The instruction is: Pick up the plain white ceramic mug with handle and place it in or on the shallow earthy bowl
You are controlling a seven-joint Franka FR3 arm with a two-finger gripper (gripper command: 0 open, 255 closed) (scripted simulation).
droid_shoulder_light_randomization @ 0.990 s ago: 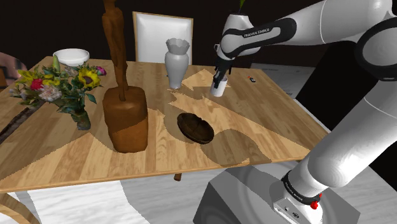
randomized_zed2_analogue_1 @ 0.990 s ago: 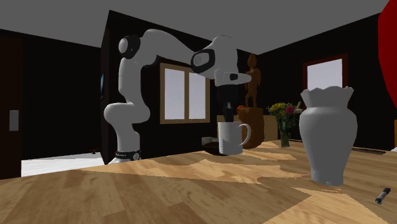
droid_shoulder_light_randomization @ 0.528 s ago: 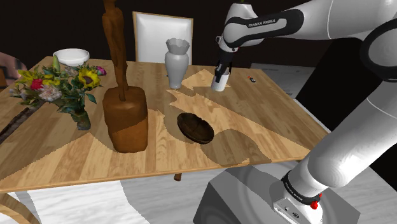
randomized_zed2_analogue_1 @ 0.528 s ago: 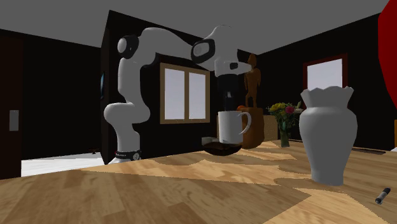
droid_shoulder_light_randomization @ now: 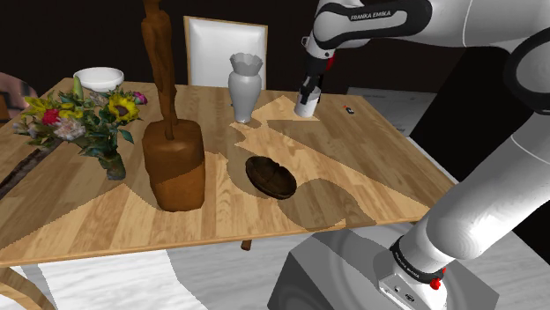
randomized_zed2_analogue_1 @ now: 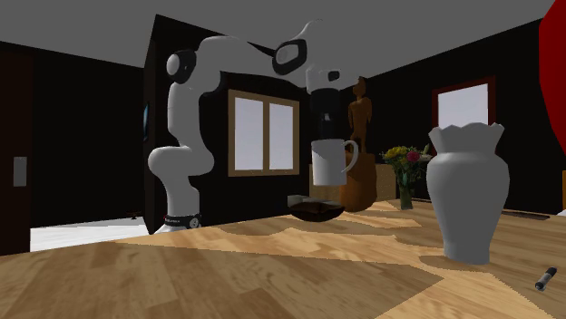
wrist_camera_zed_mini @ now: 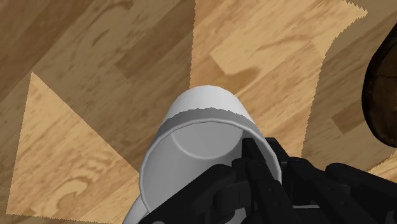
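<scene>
In the upper middle of the shoulder view, the white mug (droid_shoulder_light_randomization: 305,107) is gripped at its rim from above by the closed fingers of the black gripper (droid_shoulder_light_randomization: 308,95). It is seen over the far part of the wooden table (droid_shoulder_light_randomization: 370,176), to the right of a white vase (droid_shoulder_light_randomization: 244,85). The dark shallow bowl (droid_shoulder_light_randomization: 271,176) is set near the frame's centre, well apart from the mug. A brown wooden statue (droid_shoulder_light_randomization: 174,167) is placed at the bowl's left. Flowers (droid_shoulder_light_randomization: 84,119) and a white dish (droid_shoulder_light_randomization: 99,79) are found in the frame's upper left.

At the centre of the second exterior view, the mug (randomized_zed2_analogue_1: 329,164) is held clear of the tabletop under the gripper (randomized_zed2_analogue_1: 324,136), mouth up, its handle turned toward the frame's right. The bowl (randomized_zed2_analogue_1: 317,210) is seen just below it in the picture, resting on the table (randomized_zed2_analogue_1: 181,272). The vase (randomized_zed2_analogue_1: 464,195) is shown at the right, and a small dark pen-like object (randomized_zed2_analogue_1: 545,277) at the lower right.

In the wrist view, the mug (wrist_camera_zed_mini: 191,143) is looked into from above. Its rim is clasped by the gripper (wrist_camera_zed_mini: 257,167), with one finger (wrist_camera_zed_mini: 249,151) laid across the rim. Part of the bowl (wrist_camera_zed_mini: 382,95) is seen on the wood, apart from the mug.
</scene>
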